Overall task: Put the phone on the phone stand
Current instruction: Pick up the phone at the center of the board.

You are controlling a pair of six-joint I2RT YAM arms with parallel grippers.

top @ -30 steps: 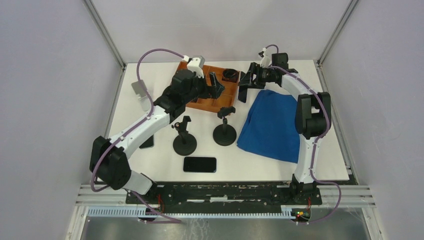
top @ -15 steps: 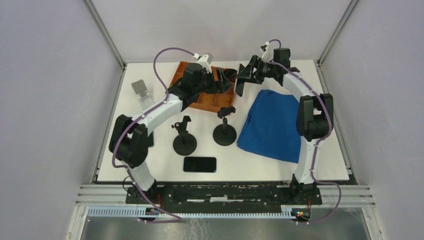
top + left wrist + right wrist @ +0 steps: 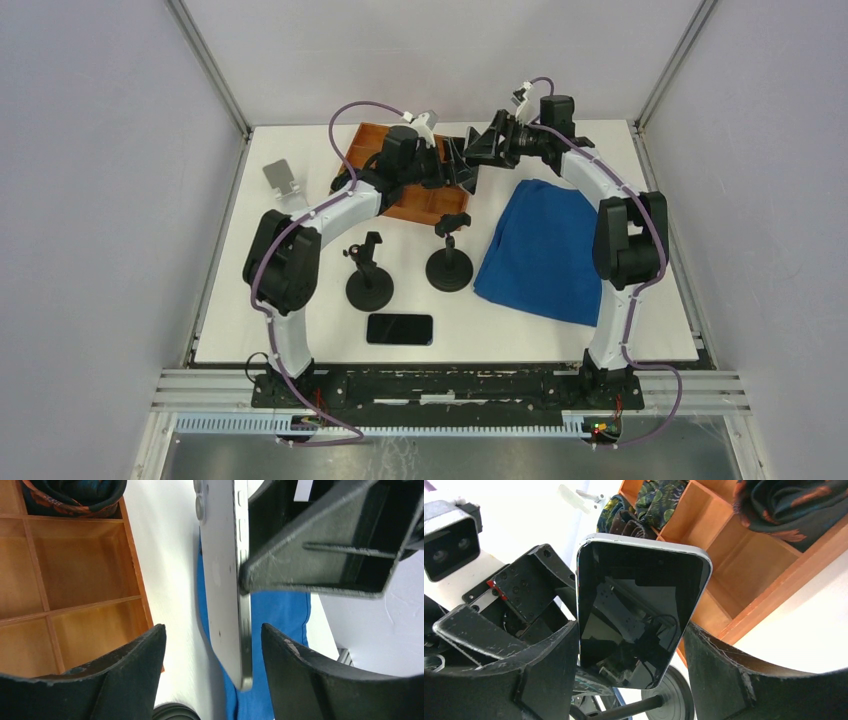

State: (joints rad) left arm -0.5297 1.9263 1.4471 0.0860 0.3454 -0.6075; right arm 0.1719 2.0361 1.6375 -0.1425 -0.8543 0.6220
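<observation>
- phone: silver, edge-on, running from 12 o'clock to near 6 o'clock, camera lenses at its top end.
- right claw's finger: black, entering from 2 o'clock, pressed against the phone's side.
- left claw: fingers at 7 and 5 o'clock, spread either side of the phone's lower end, neither touching it.
- tray: wooden, partitioned, at 9 o'clock; patterned cloth in the 11 o'clock compartment.
- blue cloth: on the white desk, behind the phone.

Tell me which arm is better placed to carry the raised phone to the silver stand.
Probably left: the left end effector, open, straddles the phone held by the right end effector, and the silver stand sits on its side.
</observation>
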